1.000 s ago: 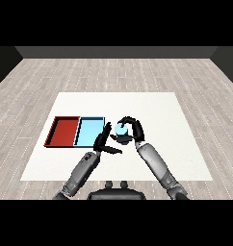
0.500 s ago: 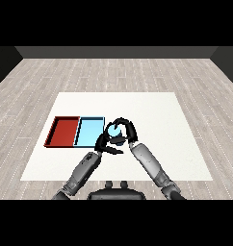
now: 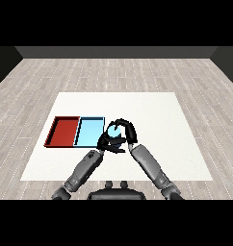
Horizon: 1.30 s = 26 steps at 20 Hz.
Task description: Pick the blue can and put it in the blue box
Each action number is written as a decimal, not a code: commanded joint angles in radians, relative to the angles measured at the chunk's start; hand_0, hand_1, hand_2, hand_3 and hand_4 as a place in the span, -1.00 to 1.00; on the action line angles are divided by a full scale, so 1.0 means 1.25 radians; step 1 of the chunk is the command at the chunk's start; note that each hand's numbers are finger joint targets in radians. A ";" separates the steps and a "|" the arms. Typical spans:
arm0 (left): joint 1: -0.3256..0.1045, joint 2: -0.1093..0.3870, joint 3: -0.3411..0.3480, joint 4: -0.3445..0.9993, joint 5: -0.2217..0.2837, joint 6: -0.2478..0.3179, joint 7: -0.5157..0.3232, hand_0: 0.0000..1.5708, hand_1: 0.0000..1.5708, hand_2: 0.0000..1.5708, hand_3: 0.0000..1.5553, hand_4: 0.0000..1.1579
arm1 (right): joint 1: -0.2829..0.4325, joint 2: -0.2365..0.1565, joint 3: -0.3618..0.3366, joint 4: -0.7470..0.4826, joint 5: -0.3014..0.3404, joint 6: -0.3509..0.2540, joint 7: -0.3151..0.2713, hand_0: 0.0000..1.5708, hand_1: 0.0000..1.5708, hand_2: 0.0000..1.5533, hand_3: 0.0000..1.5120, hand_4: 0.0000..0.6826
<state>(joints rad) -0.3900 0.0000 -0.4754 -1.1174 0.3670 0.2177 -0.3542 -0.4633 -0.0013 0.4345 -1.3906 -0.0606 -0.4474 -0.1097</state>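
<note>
The blue can is held above the table just right of the light blue tray. My right hand is curled round the can, with fingers arching over its top. My left hand sits close under the can on its left side, fingers relaxed, near the blue tray's right edge. Much of the can is hidden by both hands.
The red tray lies left of the blue tray, side by side on the white table. Both hands meet just right of the trays. Wooden floor surrounds the table.
My right hand has carried the can leftward toward the blue tray, closing the gap to my left hand, which has hardly moved.
</note>
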 commanded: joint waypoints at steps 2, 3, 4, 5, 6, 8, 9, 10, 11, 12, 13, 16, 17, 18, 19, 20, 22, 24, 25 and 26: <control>0.004 0.000 -0.009 0.047 0.019 -0.039 -0.073 -1.00 -1.00 -1.00 -1.00 -1.00 | -0.003 0.001 0.050 0.004 -0.044 -0.045 -0.011 0.84 0.84 0.87 0.84 0.76; -0.053 0.000 -0.096 -0.008 0.069 0.094 0.032 -1.00 -1.00 -1.00 -1.00 -1.00 | -0.008 0.001 0.038 -0.024 -0.027 -0.046 0.016 0.86 0.86 0.87 0.83 0.75; -0.082 0.000 -0.056 0.093 0.074 0.056 -0.046 -1.00 -1.00 -1.00 -1.00 -0.67 | 0.004 0.001 0.025 -0.031 -0.027 -0.010 0.011 0.86 0.86 0.87 0.83 0.75; -0.069 0.000 -0.065 -0.002 0.043 0.078 0.053 -1.00 -1.00 -1.00 -1.00 -0.36 | 0.040 0.001 0.042 0.023 -0.085 -0.028 -0.078 0.87 0.87 0.87 0.83 0.76; -0.038 0.013 -0.034 -0.023 0.002 0.091 0.105 -1.00 -1.00 -1.00 -1.00 -0.28 | 0.011 0.001 0.057 0.051 -0.116 -0.030 -0.107 0.88 0.88 0.89 0.84 0.74; -0.074 0.000 -0.045 0.034 0.021 0.105 0.078 -1.00 -1.00 -1.00 -1.00 -0.13 | -0.016 0.001 0.035 0.030 -0.127 -0.014 -0.074 0.88 0.88 0.89 0.85 0.74; -0.074 0.000 -0.076 0.029 0.041 0.128 0.052 -1.00 -1.00 -1.00 -1.00 -0.08 | -0.017 0.001 0.051 0.044 -0.147 -0.035 -0.090 0.88 0.88 0.89 0.85 0.76; -0.092 0.000 -0.100 0.076 0.090 0.167 0.002 -1.00 -1.00 -1.00 -1.00 -0.01 | 0.030 -0.002 0.011 -0.037 -0.101 0.017 -0.035 0.87 0.87 0.88 0.84 0.77; -0.097 0.000 -0.094 0.108 0.116 0.165 -0.021 -1.00 -1.00 -0.87 -1.00 0.04 | -0.043 0.001 0.044 -0.019 -0.134 -0.055 -0.017 0.87 0.87 0.87 0.84 0.78; -0.055 0.000 -0.119 0.036 0.123 0.212 -0.012 -0.45 -0.45 -0.21 -0.36 -0.01 | -0.018 0.001 0.045 -0.008 -0.143 -0.038 -0.039 0.87 0.87 0.88 0.84 0.78; -0.058 0.000 -0.086 0.076 0.197 0.150 -0.065 0.09 0.09 0.20 -0.01 -0.01 | -0.015 0.001 0.005 -0.022 -0.148 -0.007 -0.055 0.85 0.85 0.87 0.84 0.80; -0.088 0.000 -0.049 0.140 0.234 0.070 -0.123 1.00 1.00 1.00 0.89 0.29 | 0.038 0.001 0.068 -0.081 -0.132 -0.062 -0.042 0.86 0.86 0.86 0.85 0.83; -0.078 0.000 -0.106 0.141 0.266 0.118 -0.138 1.00 1.00 1.00 0.88 0.41 | 0.005 0.001 0.036 -0.009 -0.156 -0.027 -0.073 0.86 0.86 0.85 0.85 0.86; -0.032 0.000 -0.073 0.121 0.201 0.080 -0.126 1.00 1.00 1.00 0.91 0.45 | -0.032 0.001 0.033 0.046 -0.208 -0.039 -0.126 0.86 0.86 0.86 0.85 0.85; -0.095 0.000 -0.162 0.101 0.305 0.184 -0.121 1.00 1.00 1.00 0.95 0.61 | -0.005 0.001 0.018 -0.034 -0.148 -0.018 -0.039 0.85 0.85 0.86 0.85 0.84; -0.086 0.000 -0.049 0.108 0.213 0.083 -0.078 1.00 1.00 1.00 0.93 0.58 | 0.002 0.001 0.070 -0.018 -0.171 -0.060 -0.078 0.84 0.84 0.85 0.84 0.81; -0.085 0.000 -0.153 0.087 0.258 0.178 -0.129 1.00 1.00 1.00 0.94 0.72 | -0.010 0.001 0.037 0.027 -0.187 -0.037 -0.110 0.82 0.82 0.86 0.84 0.78; -0.116 0.000 -0.116 0.169 0.266 0.115 -0.199 1.00 1.00 1.00 0.94 0.85 | 0.021 0.001 0.060 0.002 -0.172 -0.025 -0.104 0.80 0.80 0.85 0.84 0.72; -0.096 0.000 -0.090 0.169 0.257 0.090 -0.226 1.00 1.00 1.00 0.94 0.91 | 0.027 0.001 0.069 -0.057 -0.172 -0.045 -0.045 0.77 0.77 0.82 0.82 0.55; -0.106 0.000 -0.101 0.123 0.231 0.149 -0.184 1.00 1.00 1.00 0.96 0.89 | 0.017 0.001 0.039 -0.018 -0.189 0.014 -0.080 0.64 0.64 0.73 0.71 0.39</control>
<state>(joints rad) -0.5023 0.0026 -0.6117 -0.9569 0.6675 0.3768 -0.5658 -0.4548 -0.0025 0.4923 -1.4081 -0.2750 -0.4848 -0.2032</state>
